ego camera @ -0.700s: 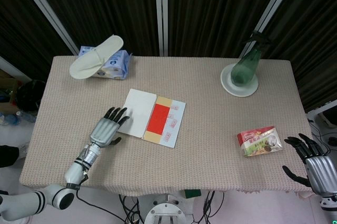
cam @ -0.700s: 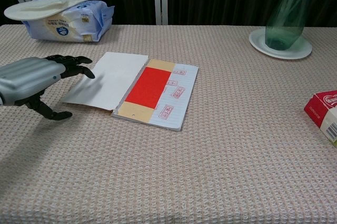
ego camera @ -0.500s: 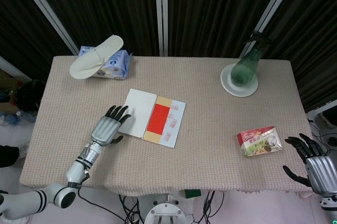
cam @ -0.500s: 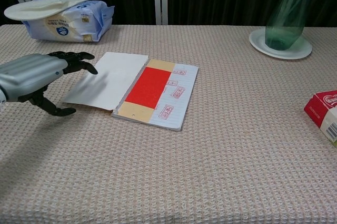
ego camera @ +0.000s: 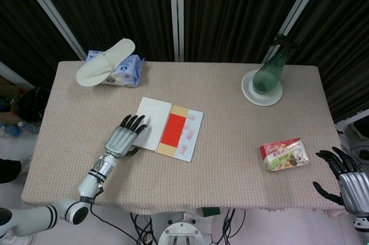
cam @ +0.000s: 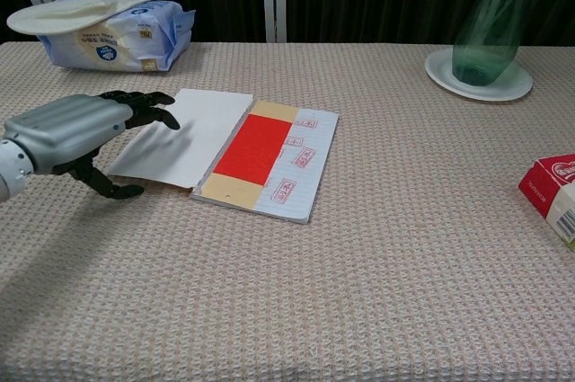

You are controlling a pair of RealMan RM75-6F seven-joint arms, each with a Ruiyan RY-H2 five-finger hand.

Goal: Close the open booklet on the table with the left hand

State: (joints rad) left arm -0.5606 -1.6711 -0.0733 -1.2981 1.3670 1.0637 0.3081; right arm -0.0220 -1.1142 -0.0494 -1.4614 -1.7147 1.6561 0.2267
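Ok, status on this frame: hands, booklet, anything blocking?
Left hand open, fingers over the booklet's white left cover, nothing gripped. Right hand open, off the table edge. Booklet open flat. Nothing in the way.

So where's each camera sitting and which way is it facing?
Head view: high above the near table edge, looking steeply down; shows the whole table, the left robot hand with its forearm, and the right robot hand off the table's right corner.
Chest view: low at the near edge, looking across the tabletop; only the left robot hand shows.
Both share the open booklet, slipper on the tissue pack, and green bottle.
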